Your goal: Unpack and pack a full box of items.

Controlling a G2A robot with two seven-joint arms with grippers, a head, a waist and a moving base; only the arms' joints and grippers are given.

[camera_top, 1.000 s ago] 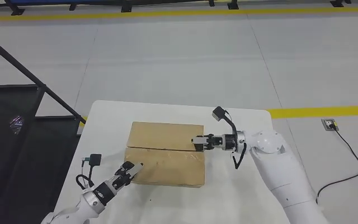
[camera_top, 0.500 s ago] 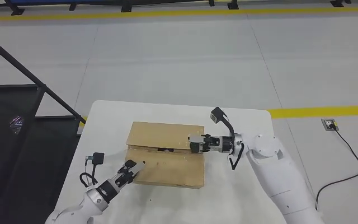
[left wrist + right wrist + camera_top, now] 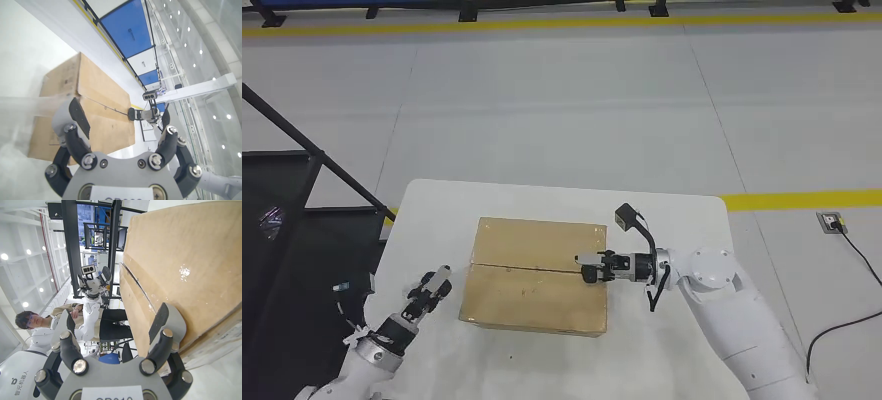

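Note:
A brown cardboard box (image 3: 537, 275) lies in the middle of the white table (image 3: 672, 215), both top flaps down and meeting along a seam. My right gripper (image 3: 590, 270) is at the right end of that seam, open. In the right wrist view one finger (image 3: 163, 321) lies flat on the box top (image 3: 179, 266) and the other hangs free beside it. My left gripper (image 3: 430, 290) is open with nothing in it, off the box's left side with a gap between. The left wrist view has the box (image 3: 102, 106) ahead of the left gripper (image 3: 121, 108).
A black frame with dark netting (image 3: 282, 230) stands past the table's left edge. Bare table runs in front of the box and to its right, under the right arm.
The left gripper has drawn back leftward from the box's front left corner. The flaps, slightly apart half a second ago, now lie flat. The right gripper has slid a little inward along the seam.

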